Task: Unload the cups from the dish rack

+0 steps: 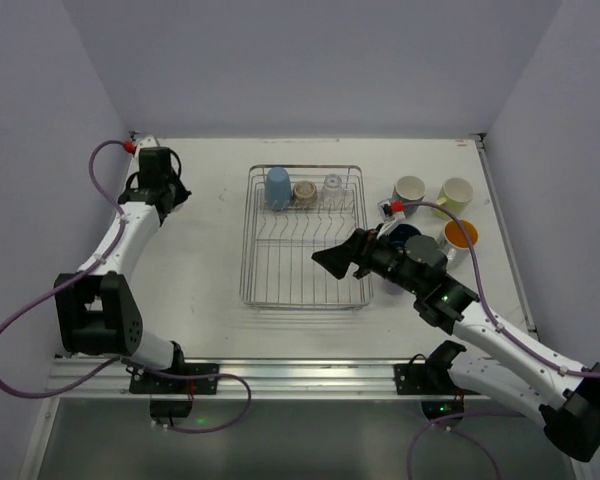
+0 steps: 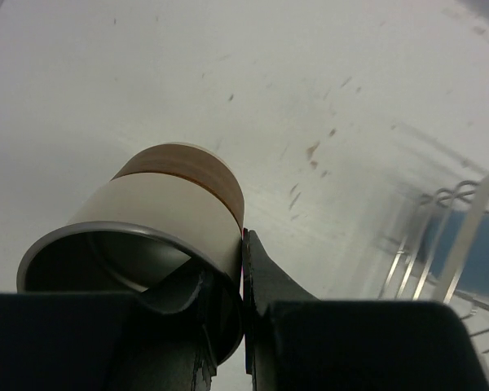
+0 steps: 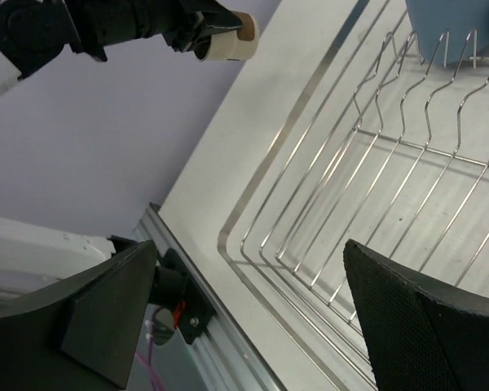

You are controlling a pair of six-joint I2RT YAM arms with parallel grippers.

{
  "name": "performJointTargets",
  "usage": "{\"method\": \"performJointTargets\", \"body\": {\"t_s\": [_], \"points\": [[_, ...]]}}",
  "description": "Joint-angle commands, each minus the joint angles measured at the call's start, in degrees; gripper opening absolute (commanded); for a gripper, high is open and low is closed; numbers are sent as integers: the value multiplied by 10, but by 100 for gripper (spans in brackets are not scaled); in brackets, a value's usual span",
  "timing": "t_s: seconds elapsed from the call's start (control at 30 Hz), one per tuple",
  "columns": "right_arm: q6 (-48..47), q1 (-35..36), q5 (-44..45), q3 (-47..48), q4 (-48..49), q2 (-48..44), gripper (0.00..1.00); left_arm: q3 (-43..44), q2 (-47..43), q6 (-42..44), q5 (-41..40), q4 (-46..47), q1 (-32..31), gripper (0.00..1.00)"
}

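Note:
The silver wire dish rack (image 1: 265,275) sits mid-table and holds a light blue cup (image 1: 278,188), a beige cup (image 1: 305,192) and a clear cup (image 1: 332,186) along its far end. My left gripper (image 1: 172,197) is at the far left. It is shut on the rim of a beige cup with a grey inside and a brown base (image 2: 171,208), one finger inside and one outside, well above the table. My right gripper (image 1: 332,260) is open and empty over the rack's near right part (image 3: 310,179).
Several cups stand on the table right of the rack: white (image 1: 409,189), yellow-green (image 1: 456,195), orange-lined (image 1: 461,236) and dark blue (image 1: 404,236), close beside my right arm. The rack's corner (image 2: 460,220) lies right of the left gripper. Walls enclose the table.

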Motion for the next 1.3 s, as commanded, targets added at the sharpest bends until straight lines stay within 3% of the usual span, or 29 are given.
{"method": "performJointTargets", "body": {"t_s": [0.0, 0.37, 0.57, 0.77, 0.8, 0.9, 0.97, 1.07, 1.27], "points": [[-45, 8, -34, 23, -36, 16, 99, -17, 37, 22, -3, -11, 7, 0], [-70, 19, -23, 22, -49, 21, 99, -28, 133, 28, -17, -3, 23, 2], [-75, 20, -15, 26, -51, 29, 99, -26, 141, 29, 3, -1, 23, 27], [-87, 20, 7, 45, -70, 40, 99, -23, 110, 32, 10, -4, 23, 68], [-91, 19, 10, 47, -73, 42, 99, -24, 93, 32, 19, -3, 24, 79], [-102, 19, 8, 61, -80, 52, 99, -21, 53, 27, 31, -3, 23, 93], [-113, 20, 14, 77, -91, 65, 99, -24, 7, 22, 39, 1, 23, 97], [-134, 19, 29, 111, -120, 96, 92, -44, -74, 12, 73, 27, 23, 98], [-167, 17, 107, 196, -183, 162, 54, -130, -254, -12, 219, 109, 5, 99]]}}
